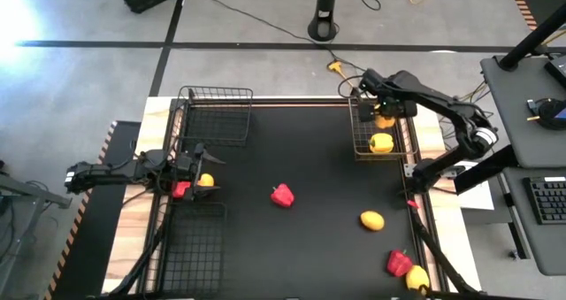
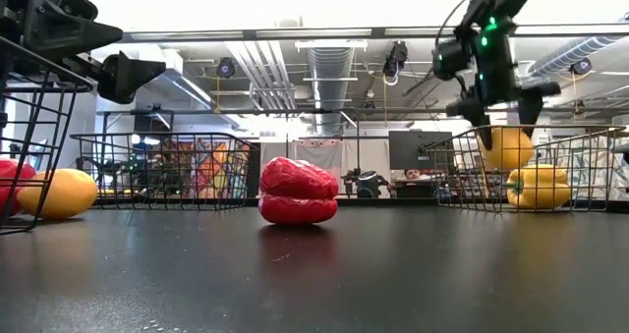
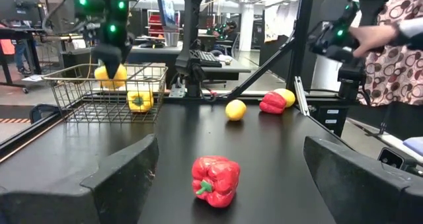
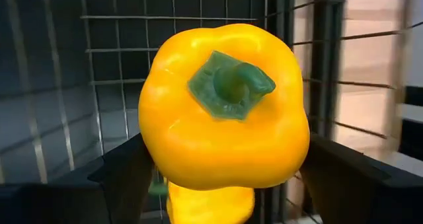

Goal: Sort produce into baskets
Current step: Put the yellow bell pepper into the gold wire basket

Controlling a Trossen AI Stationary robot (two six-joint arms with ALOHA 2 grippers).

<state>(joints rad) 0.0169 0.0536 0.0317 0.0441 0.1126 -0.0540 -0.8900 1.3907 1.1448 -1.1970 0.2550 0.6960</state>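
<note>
No writing is readable. The right gripper (image 1: 386, 114) grips a yellow pepper (image 4: 225, 108) over the basket (image 1: 358, 145); the left gripper (image 1: 196, 158), jaws wide, faces a red pepper (image 3: 215, 180).

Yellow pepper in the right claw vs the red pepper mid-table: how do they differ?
The yellow pepper is held in the right claw, raised above the right basket; the red pepper lies loose on the black table, untouched. One is yellow, the other red. The yellow one hangs over another yellow pepper in the basket; the red one sits alone. Both are lumpy bell peppers with green stems.
</note>
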